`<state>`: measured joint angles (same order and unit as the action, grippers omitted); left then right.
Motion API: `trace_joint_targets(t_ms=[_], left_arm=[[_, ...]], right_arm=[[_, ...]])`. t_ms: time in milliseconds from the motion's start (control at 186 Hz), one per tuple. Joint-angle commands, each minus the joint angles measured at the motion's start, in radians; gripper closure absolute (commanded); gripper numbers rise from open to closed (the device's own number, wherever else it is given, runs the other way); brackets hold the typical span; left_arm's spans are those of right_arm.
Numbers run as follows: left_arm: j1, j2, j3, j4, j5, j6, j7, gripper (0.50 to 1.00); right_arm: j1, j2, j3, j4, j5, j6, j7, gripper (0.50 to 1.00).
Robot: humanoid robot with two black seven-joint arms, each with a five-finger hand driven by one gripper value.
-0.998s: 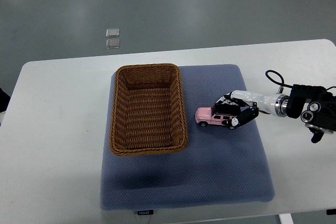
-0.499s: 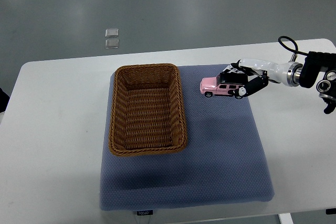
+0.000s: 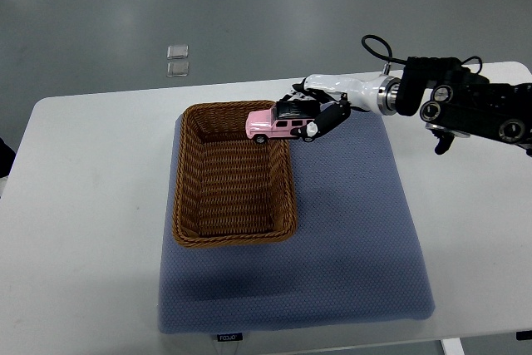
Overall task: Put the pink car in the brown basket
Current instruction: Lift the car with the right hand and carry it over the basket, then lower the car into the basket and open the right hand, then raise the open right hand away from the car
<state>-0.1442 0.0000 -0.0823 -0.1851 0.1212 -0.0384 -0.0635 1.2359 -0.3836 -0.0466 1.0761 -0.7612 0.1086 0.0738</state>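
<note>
The pink car [image 3: 273,125] is held in the air by my right hand [image 3: 314,111], whose fingers are curled around its rear half. The car hangs over the far right corner of the brown wicker basket [image 3: 233,232], its nose pointing left. The basket stands on the left part of a blue-grey mat [image 3: 357,230] and nothing shows inside it. My right arm [image 3: 465,106] comes in from the right edge. The left arm does not show.
The mat lies on a white table [image 3: 83,205]. Two small clear squares [image 3: 177,60] lie on the grey floor beyond the table's far edge. A black cable [image 3: 378,46] loops above my right wrist.
My right hand lifted the pink car off the mat and carried it up and to the left, from beside the basket's right wall to above the basket's far right corner.
</note>
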Motion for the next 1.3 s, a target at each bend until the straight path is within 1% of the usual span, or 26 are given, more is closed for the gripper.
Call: trace_joint_targets(t_ms=[0, 182, 569, 574, 579, 585, 590, 595, 601, 606, 612, 617, 622, 649, 655, 660, 665, 671, 687, 714, 730, 767, 815, 1041, 1191, 1293], left_arm=[[0.0, 0.0, 0.001, 0.0, 0.0, 0.0, 0.001, 0.5], [0.0, 0.0, 0.001, 0.0, 0.0, 0.0, 0.001, 0.5], [-0.002, 0.0, 0.001, 0.0, 0.0, 0.0, 0.001, 0.5], [0.0, 0.0, 0.001, 0.0, 0.0, 0.0, -0.001, 0.5], [0.0, 0.0, 0.001, 0.0, 0.0, 0.0, -0.001, 0.5], [0.0, 0.0, 0.001, 0.0, 0.0, 0.0, -0.001, 0.5], [0.0, 0.0, 0.001, 0.0, 0.0, 0.0, -0.001, 0.5], [0.0, 0.0, 0.001, 0.0, 0.0, 0.0, -0.001, 0.5], [-0.002, 0.0, 0.001, 0.0, 0.0, 0.0, 0.001, 0.5], [-0.002, 0.0, 0.001, 0.0, 0.0, 0.0, 0.001, 0.5], [-0.002, 0.0, 0.001, 0.0, 0.0, 0.0, -0.001, 0.5], [-0.002, 0.0, 0.001, 0.0, 0.0, 0.0, -0.001, 0.5], [-0.002, 0.0, 0.001, 0.0, 0.0, 0.0, -0.001, 0.5], [-0.002, 0.0, -0.001, 0.0, 0.0, 0.0, 0.001, 0.5], [-0.002, 0.0, 0.001, 0.0, 0.0, 0.0, 0.001, 0.5], [-0.002, 0.0, 0.001, 0.0, 0.0, 0.0, 0.001, 0.5], [-0.002, 0.0, 0.001, 0.0, 0.0, 0.0, -0.001, 0.5], [-0.002, 0.0, 0.001, 0.0, 0.0, 0.0, -0.001, 0.5], [0.0, 0.0, -0.001, 0.0, 0.0, 0.0, -0.001, 0.5], [-0.002, 0.0, -0.001, 0.0, 0.0, 0.0, -0.001, 0.5], [0.0, 0.0, -0.001, 0.0, 0.0, 0.0, -0.001, 0.5], [0.0, 0.0, -0.001, 0.0, 0.0, 0.0, 0.001, 0.5], [0.0, 0.0, -0.001, 0.0, 0.0, 0.0, -0.001, 0.5], [-0.002, 0.0, 0.001, 0.0, 0.0, 0.0, 0.001, 0.5], [-0.002, 0.0, 0.001, 0.001, 0.0, 0.0, -0.001, 0.5], [-0.002, 0.0, 0.001, 0.001, 0.0, 0.0, -0.001, 0.5]], right_arm=[[0.004, 0.094, -0.01, -0.064, 0.005, -0.006, 0.0, 1.0], [-0.009, 0.192, -0.033, -0.133, 0.005, -0.012, 0.001, 1.0], [-0.076, 0.324, -0.033, -0.229, -0.006, -0.053, 0.014, 1.0], [-0.078, 0.325, -0.032, -0.231, -0.006, -0.053, 0.015, 0.998], [-0.081, 0.327, -0.032, -0.232, -0.006, -0.055, 0.015, 0.973], [-0.081, 0.327, -0.032, -0.232, -0.006, -0.055, 0.015, 0.973], [-0.084, 0.33, -0.032, -0.232, -0.006, -0.056, 0.017, 0.951], [-0.084, 0.33, -0.032, -0.232, -0.006, -0.056, 0.017, 0.951], [-0.085, 0.331, -0.032, -0.232, -0.006, -0.058, 0.018, 0.926], [-0.085, 0.331, -0.032, -0.232, -0.006, -0.058, 0.018, 0.926], [-0.088, 0.333, -0.03, -0.232, -0.006, -0.058, 0.02, 0.906], [-0.089, 0.333, -0.03, -0.232, -0.006, -0.058, 0.02, 0.906], [-0.09, 0.333, -0.03, -0.232, -0.006, -0.059, 0.021, 0.885], [-0.093, 0.333, -0.03, -0.234, -0.006, -0.063, 0.024, 0.848], [-0.093, 0.334, -0.03, -0.234, -0.006, -0.064, 0.024, 0.83], [-0.093, 0.334, -0.03, -0.234, -0.006, -0.064, 0.024, 0.83], [-0.095, 0.334, -0.03, -0.234, -0.006, -0.066, 0.026, 0.81], [-0.095, 0.334, -0.03, -0.234, -0.006, -0.066, 0.026, 0.81], [-0.098, 0.334, -0.03, -0.234, -0.006, -0.067, 0.027, 0.771], [-0.101, 0.336, -0.03, -0.234, -0.006, -0.067, 0.027, 0.742], [-0.104, 0.336, -0.029, -0.234, -0.006, -0.069, 0.027, 0.71], [-0.105, 0.334, -0.025, -0.234, -0.004, -0.069, 0.027, 0.666], [-0.105, 0.333, -0.021, -0.234, -0.003, -0.069, 0.027, 0.593], [-0.085, 0.281, -0.001, -0.232, 0.011, -0.063, 0.026, 0.587], [-0.059, 0.196, 0.113, -0.226, 0.014, -0.032, 0.027, 0.587], [-0.093, 0.131, 0.24, -0.222, 0.042, -0.006, 0.031, 0.587]])
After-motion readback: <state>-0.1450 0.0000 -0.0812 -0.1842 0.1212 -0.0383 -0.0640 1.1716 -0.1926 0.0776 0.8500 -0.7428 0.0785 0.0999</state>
